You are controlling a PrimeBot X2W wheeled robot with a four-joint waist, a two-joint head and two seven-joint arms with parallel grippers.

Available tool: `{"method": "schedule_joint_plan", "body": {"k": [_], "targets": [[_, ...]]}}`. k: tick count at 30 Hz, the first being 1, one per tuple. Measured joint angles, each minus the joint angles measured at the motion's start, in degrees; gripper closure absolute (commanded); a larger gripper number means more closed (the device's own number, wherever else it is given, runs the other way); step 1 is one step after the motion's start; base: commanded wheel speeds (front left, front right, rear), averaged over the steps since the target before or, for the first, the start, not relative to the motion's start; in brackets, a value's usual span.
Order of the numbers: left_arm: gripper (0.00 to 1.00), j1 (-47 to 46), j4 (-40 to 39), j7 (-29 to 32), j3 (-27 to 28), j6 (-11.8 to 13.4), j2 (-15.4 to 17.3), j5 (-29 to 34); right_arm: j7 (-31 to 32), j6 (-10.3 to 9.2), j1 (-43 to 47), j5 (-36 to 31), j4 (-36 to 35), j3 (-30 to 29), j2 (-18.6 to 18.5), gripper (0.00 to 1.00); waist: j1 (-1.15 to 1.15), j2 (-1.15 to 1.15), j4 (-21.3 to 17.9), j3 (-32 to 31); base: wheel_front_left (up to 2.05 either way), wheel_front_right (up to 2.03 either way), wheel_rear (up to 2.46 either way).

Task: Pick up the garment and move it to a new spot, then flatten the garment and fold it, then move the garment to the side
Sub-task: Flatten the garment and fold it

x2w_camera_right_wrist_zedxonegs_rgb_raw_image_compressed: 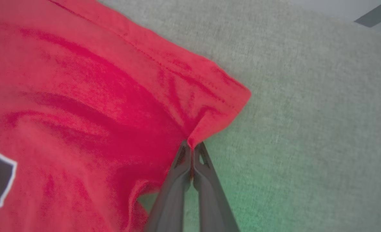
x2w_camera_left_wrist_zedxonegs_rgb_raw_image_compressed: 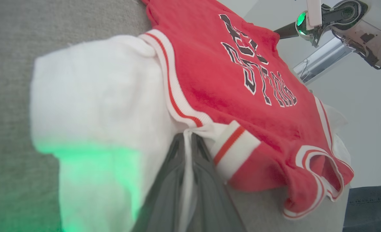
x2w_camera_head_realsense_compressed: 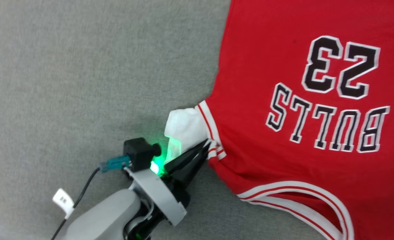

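On the Bulls jersey, the left gripper is pinching the white sleeve and the right gripper the hem corner, likely for stretching it flat.

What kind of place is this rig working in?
Probably a robotics lab or test bench, not a home: a table covered in grey felt-like cloth, a red Bulls jersey laid out on it, and a metal rail against a bare pale background beyond the table edge.

Probably a robotics lab: a counter covered in plain grey cloth, a tagged cable running to a camera module on the robot arm, a metal rail beyond.
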Motion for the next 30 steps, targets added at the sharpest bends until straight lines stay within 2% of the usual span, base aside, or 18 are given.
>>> {"method": "schedule_joint_plan", "body": {"k": [9,14,20,30], "targets": [[1.0,7.32,0.79,0.9,4.03,0.54,2.85,1.41,-2.0,0.0,20.23,11.2,-21.81,3.31,-12.28,1.0,0.0,0.0,-2.43,-7.84,0.0,0.0,0.0],[1.0,9.68,1.05,1.07,5.43,0.76,4.54,1.64,-5.35,0.0,34.29,14.08,-31.15,3.74,-16.37,1.0,0.0,0.0,-4.53,-11.08,0.0,0.0,0.0],[1.0,10.55,1.08,1.08,7.12,1.27,5.59,2.12,-10.66,0.0,48.57,14.34,-36.84,3.3,-16.24,1.0,0.0,0.0,-7.24,-13.7,0.0,0.0,0.0],[1.0,10.63,1.87,1.15,7.3,1.29,5.73,2.44,-11.26,-0.01,62.16,8.38,-42.16,2.21,-10.17,1.0,0.0,0.0,-9.46,-15.95,0.0,0.0,0.0]]}}
